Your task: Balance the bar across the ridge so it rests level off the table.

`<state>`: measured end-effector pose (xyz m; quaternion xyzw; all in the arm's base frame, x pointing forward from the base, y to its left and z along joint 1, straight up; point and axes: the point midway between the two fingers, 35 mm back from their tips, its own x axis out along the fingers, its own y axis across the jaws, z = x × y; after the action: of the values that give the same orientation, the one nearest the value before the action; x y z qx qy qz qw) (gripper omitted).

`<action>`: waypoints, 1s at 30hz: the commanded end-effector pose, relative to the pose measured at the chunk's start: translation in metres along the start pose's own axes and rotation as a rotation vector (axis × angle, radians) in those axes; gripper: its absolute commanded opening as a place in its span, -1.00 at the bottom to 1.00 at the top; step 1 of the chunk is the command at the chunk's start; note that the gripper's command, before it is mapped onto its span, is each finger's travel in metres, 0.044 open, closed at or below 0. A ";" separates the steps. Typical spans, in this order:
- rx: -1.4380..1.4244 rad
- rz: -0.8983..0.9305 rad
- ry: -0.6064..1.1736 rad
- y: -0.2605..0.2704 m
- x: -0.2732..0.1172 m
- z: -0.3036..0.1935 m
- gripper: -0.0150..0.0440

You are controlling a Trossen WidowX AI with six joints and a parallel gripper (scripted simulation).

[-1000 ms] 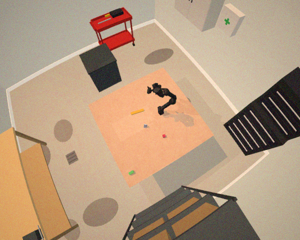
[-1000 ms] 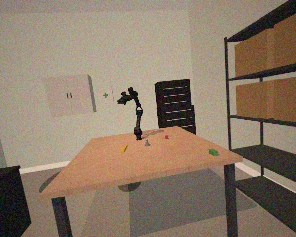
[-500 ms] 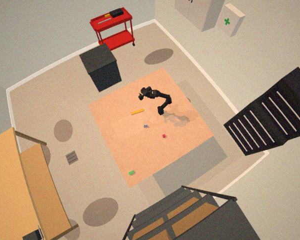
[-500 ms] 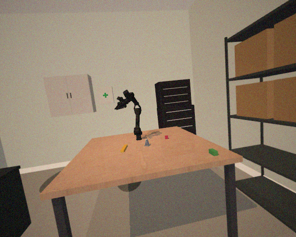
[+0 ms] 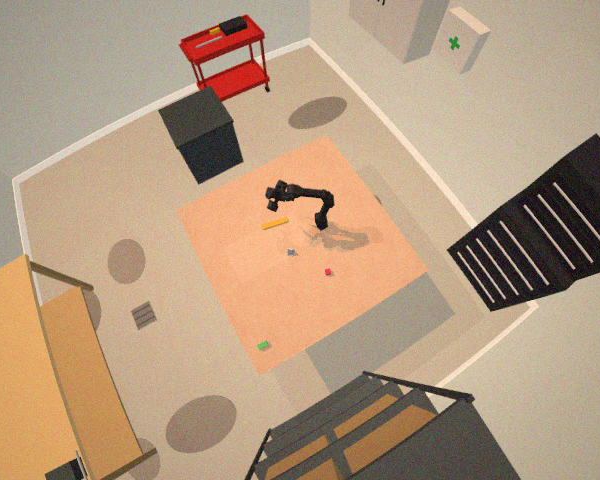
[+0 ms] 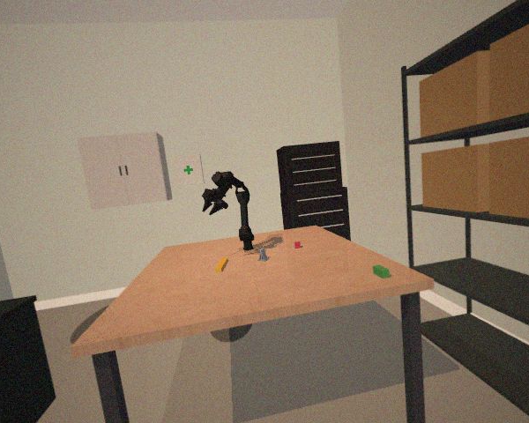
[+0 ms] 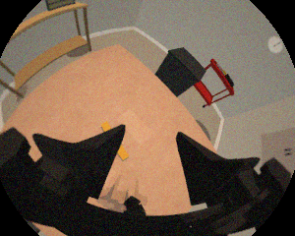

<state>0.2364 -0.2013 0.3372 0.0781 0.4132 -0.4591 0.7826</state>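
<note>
Big wooden table (image 5: 290, 310) (image 6: 256, 291) (image 7: 88, 93), pale orange top, dark legs in exterior view. Tall shelf rack (image 6: 406, 173) with brown boxes off to one side of it; black drawer unit (image 5: 538, 227) (image 6: 311, 186) near the wall; dark cabinet (image 5: 202, 134) (image 6: 10, 355) (image 7: 179, 71) on the floor, red cart (image 5: 233, 80) (image 7: 204, 92) close by that. Then the black arm (image 5: 310, 193) (image 6: 243, 211), mounted on the table, bent over at the top, its shadow on the wood. Gripper (image 5: 270, 200) (image 6: 208, 211) (image 7: 151, 132) is up in the air, well above the table, angled downward; fingers spread apart, nothing between them, so hand is released. Next, yellow bar (image 5: 274, 223) (image 6: 221, 264) (image 7: 122, 150): lying flat on the table, not on the ridge, not held; wrist view has it partly behind one finger. Green block (image 5: 262, 345) (image 6: 381, 270) near a table corner, well apart from the rest. Small grey ridge (image 5: 290, 252) (image 6: 263, 256) stands upright on the tabletop, near the bar but not touching, nothing laid across it. Smallest: red cube (image 5: 327, 271) (image 6: 297, 244), on the table near the ridge, apart from it.
</note>
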 end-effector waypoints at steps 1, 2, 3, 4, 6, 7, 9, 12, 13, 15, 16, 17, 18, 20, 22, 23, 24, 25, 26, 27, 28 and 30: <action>-0.104 0.045 0.092 0.020 0.028 -0.010 0.58; -0.126 0.057 0.110 0.024 0.034 -0.012 0.58; -0.148 0.069 0.129 0.028 0.039 -0.014 0.58; -0.170 0.082 0.147 0.032 0.045 -0.016 0.58; -0.212 0.108 0.183 0.041 0.056 -0.021 0.58; -0.233 0.121 0.201 0.045 0.061 -0.024 0.58; -0.273 0.149 0.236 0.053 0.072 -0.030 0.58; -0.332 0.193 0.289 0.064 0.087 -0.039 0.58; -0.350 0.209 0.306 0.068 0.092 -0.042 0.58; -0.387 0.240 0.340 0.075 0.101 -0.049 0.58; -0.405 0.256 0.357 0.079 0.106 -0.053 0.58; -0.422 0.273 0.374 0.082 0.111 -0.056 0.58; -0.439 0.290 0.390 0.086 0.115 -0.060 0.58; -0.472 0.324 0.423 0.092 0.124 -0.068 0.58; -0.504 0.360 0.455 0.099 0.132 -0.076 0.58; -0.519 0.378 0.470 0.102 0.136 -0.080 0.58; -0.534 0.397 0.486 0.105 0.140 -0.084 0.58; -0.548 0.416 0.501 0.108 0.144 -0.088 0.58; -0.562 0.435 0.517 0.111 0.148 -0.093 0.58; -0.576 0.454 0.531 0.114 0.152 -0.097 0.58; -0.589 0.474 0.546 0.117 0.155 -0.102 0.58; -0.605 0.500 0.565 0.121 0.160 -0.108 0.58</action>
<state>0.3080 -0.1878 0.1424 0.0579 0.6770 -0.1137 0.7248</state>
